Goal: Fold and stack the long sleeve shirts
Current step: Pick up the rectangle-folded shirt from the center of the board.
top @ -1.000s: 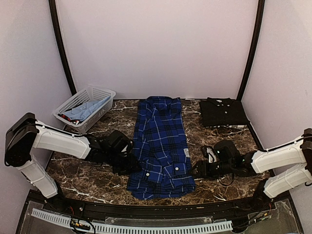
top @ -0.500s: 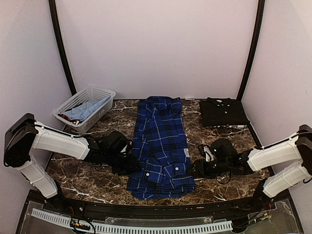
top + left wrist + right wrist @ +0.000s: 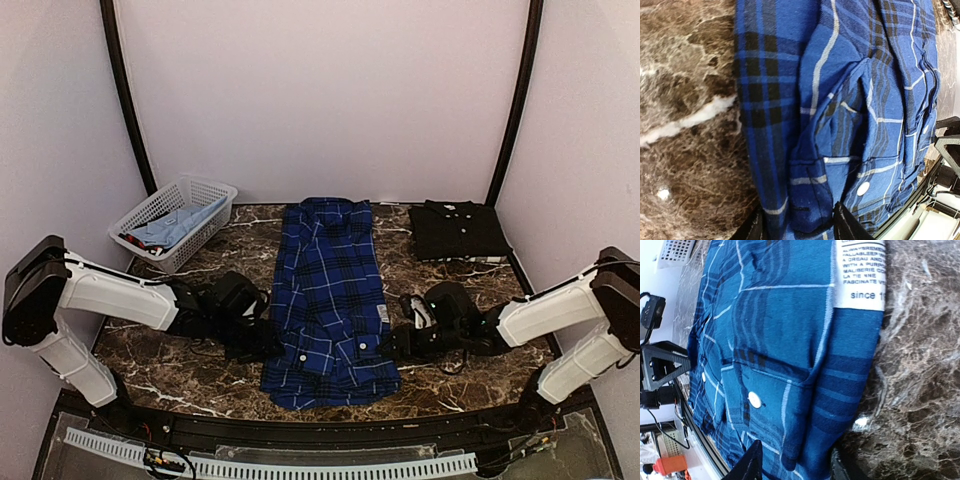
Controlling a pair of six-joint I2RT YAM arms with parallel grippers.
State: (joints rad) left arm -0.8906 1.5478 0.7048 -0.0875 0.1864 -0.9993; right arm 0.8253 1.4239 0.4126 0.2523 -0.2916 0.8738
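straddling plaid shirt (image 3: 330, 300) side edges, left hand (image 3: 797, 226) spread, right hand (image 3: 792, 463) spread

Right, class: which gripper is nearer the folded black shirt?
Right. The right gripper is at the right edge of the plaid shirt, on the same side as the black shirt; the left gripper is at the plaid shirt's left edge, farther off.

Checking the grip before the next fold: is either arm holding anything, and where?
Left fingers and right fingers straddle the plaid shirt at its side edges, near end; whether clamped cannot be told.
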